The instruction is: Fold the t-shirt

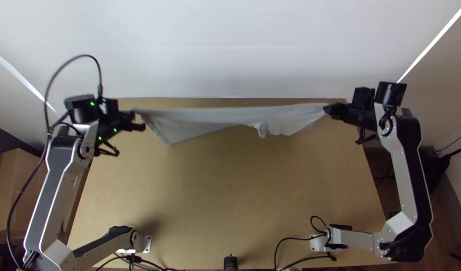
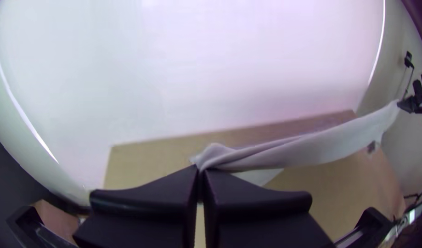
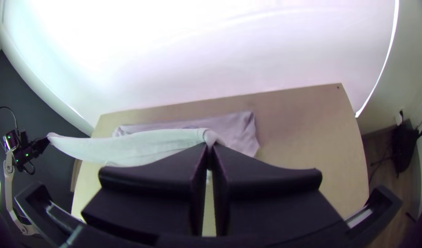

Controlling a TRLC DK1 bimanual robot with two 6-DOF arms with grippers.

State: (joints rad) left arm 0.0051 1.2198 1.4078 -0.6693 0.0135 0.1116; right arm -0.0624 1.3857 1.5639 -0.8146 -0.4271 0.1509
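T-shirt (image 1: 190,125) in right pincer (image 1: 327,108)

One overhead view, two wrist-mounted.

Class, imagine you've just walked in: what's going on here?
The robot's black, two-fingered left end effector and matching right end effector are each pinching one end of a pale grey cloth t-shirt. It is stretched between them across the far part of the light wooden table, upper edge nearly straight, lower part drooping unevenly. It isn't yet laid down folded.
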